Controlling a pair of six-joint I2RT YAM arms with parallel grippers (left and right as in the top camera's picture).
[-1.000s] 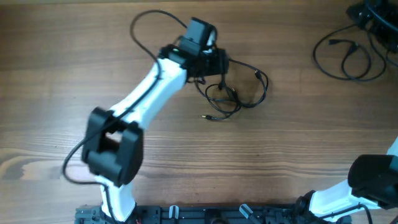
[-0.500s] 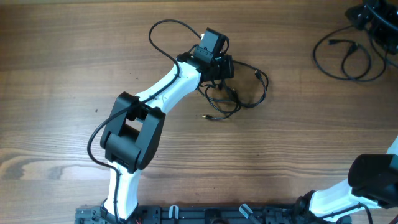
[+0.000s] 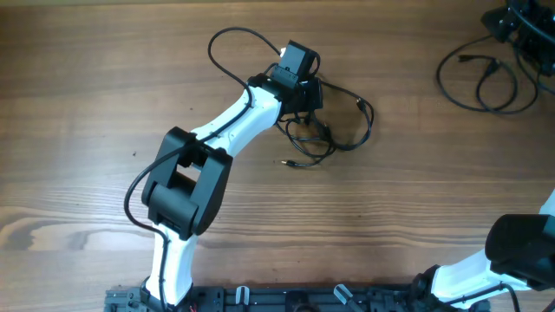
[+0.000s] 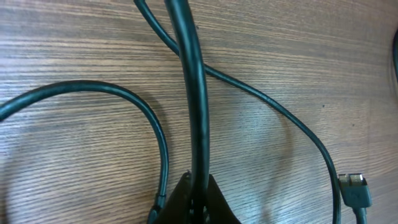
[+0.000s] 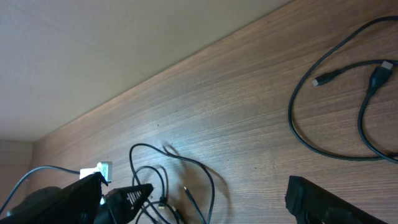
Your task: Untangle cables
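- The left gripper sits in the upper middle of the overhead view, at the top edge of the bundle.
- The bundle is a small knot of thin black cables on the table. Its loops spread right of and below the gripper, and one plug end points left at the bottom of the tangle.
- In the left wrist view, the jaws are clenched on one cord. It runs from the top of the frame straight down into the dark fingertips at bottom centre.
- A second cord curves in from the left edge and ends beside the fingertips. A third crosses behind the gripped one and leads to a plug at lower right.
- More loose cables lie in the upper right corner of the overhead view, well apart from the bundle.
- Only dark parts of the right gripper show, at the lower left and lower right of its own view. Its jaws stand wide open.
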